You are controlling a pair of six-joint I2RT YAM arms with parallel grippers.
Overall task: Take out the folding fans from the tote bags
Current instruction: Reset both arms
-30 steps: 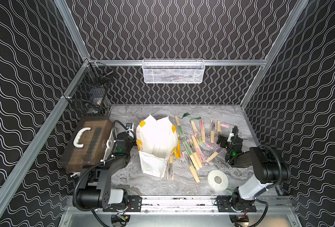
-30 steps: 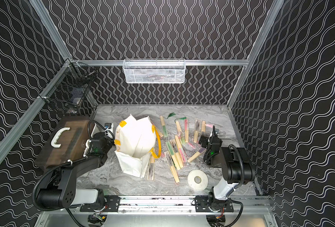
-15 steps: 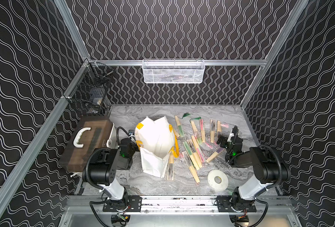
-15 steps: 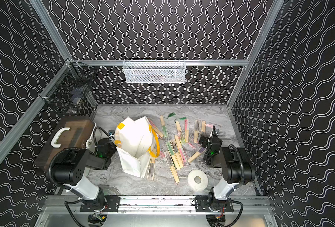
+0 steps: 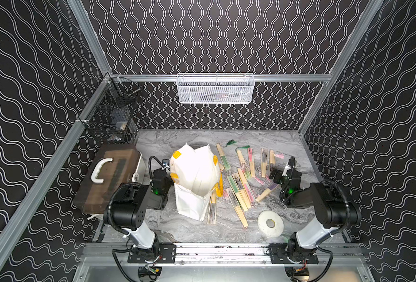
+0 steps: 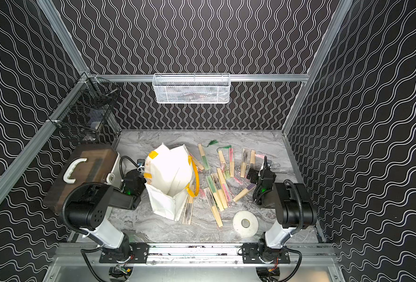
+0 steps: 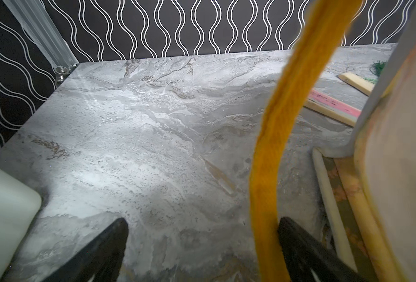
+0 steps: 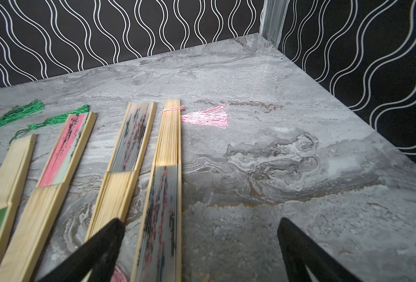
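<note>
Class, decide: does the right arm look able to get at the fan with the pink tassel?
Probably yes: the right gripper hangs open right by the pink-tasselled fan, which lies flat on the table with nothing over it; a neighbouring fan crowds one side.

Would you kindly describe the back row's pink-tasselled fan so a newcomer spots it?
On the grey marble tabletop, find the far row of closed bamboo folding fans ahead of the right claw. It is the rightmost one; its tassel is pink.

I see a brown box [image 5: 109, 178] with a white handle [image 5: 99, 168] at the left edge of the marble table [image 5: 177, 232]. A white tape roll [image 5: 270, 223] lies near the front. A white mesh basket [image 5: 215, 89] hangs on the back rail, and a black wire basket [image 5: 114, 117] sits in the corner.
</note>
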